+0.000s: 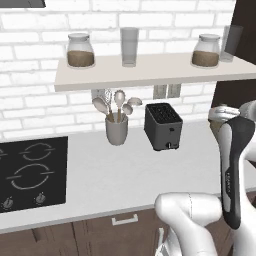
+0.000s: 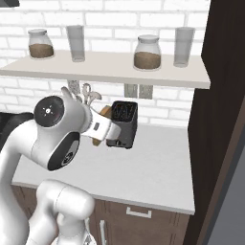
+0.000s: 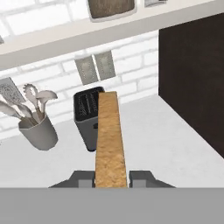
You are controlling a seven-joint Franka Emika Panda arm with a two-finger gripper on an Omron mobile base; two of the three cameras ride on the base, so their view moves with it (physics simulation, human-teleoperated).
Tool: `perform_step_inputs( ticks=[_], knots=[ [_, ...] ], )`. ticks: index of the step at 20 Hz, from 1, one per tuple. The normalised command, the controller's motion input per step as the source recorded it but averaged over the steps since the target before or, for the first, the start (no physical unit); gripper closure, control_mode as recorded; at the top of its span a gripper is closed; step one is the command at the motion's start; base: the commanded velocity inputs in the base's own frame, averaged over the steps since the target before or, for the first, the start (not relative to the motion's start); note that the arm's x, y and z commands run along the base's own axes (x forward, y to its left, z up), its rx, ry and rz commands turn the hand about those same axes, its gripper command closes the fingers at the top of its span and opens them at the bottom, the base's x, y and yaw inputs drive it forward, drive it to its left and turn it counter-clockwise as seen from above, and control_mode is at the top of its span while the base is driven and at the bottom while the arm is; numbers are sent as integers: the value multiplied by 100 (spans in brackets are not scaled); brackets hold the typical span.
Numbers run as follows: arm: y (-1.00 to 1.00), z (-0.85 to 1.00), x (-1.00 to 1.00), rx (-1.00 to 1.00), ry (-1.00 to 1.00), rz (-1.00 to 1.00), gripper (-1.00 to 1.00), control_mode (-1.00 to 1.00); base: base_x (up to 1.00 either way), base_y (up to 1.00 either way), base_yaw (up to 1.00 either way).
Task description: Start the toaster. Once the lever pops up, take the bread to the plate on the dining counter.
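1. While clamped edge-on between the hand's [image 3: 112,178] two dark fingers, the square tan-golden bread slice [image 3: 110,140] points its long axis away from the hand.
2. Boxy dark grey two-slot toaster [image 3: 89,114]: on the white counter [image 3: 166,135], beyond the bread.
3. Plate: location unknown.

White worktop [image 1: 125,175]: toaster [image 1: 163,126], utensil cup [image 1: 116,131], hob [image 1: 31,172].
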Motion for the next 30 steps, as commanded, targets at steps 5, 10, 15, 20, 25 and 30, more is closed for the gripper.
perform_step_inputs(
  ticks=[5, 10, 15, 20, 25, 30],
  knots=[
    [3, -2, -4, 0, -1, 0, 100, 100, -50, 15, 2],
    [0, 0, 0, 0, 0, 0, 100, 100, -84, 3, 5],
    [0, 0, 0, 0, 0, 0, 100, 100, -89, 4, 1],
    [0, 0, 0, 0, 0, 0, 100, 100, -48, 47, 41],
    [0, 0, 0, 0, 0, 0, 100, 100, 0, 0, 100],
    [0, 0, 0, 0, 0, 0, 100, 100, 0, 0, 100]
  ],
)
